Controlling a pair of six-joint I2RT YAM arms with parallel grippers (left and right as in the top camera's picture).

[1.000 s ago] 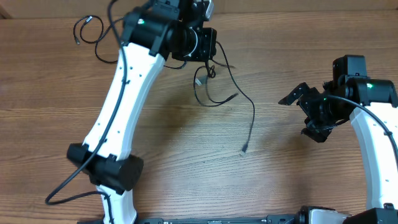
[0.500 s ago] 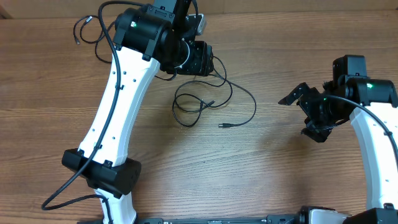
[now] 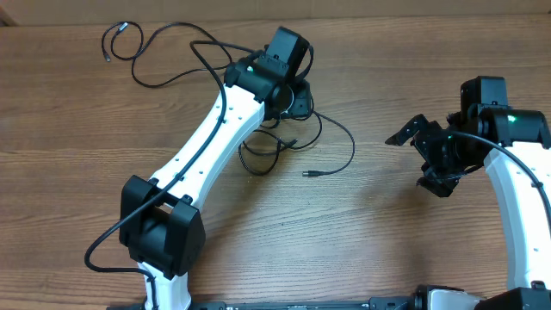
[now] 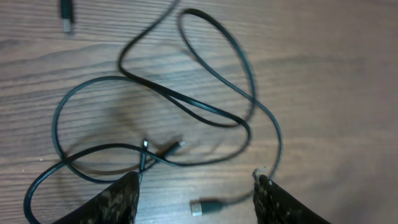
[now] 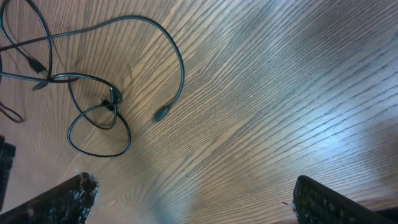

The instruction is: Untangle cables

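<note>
Where the cables lay: bunched in loose loops on the table, just above the middle of the overhead frame and partly under the left arm's wrist.
Loops: in the left wrist view, several strands crossed one another across the centre; whether they were knotted or only overlapping could not be told.
Free plug: at the end of a strand that curved round the right of the bunch, lying flat to the lower right of the loops.
Lone cord: coiled at the upper left of the overhead frame, well apart from the bunch.
Left tool: above the bunch with its jaws apart and nothing between them; a silver-tipped plug lay on the wood below the gap.
Right tool: at the right of the overhead frame, spread wide and empty, well apart from the cables.
</note>
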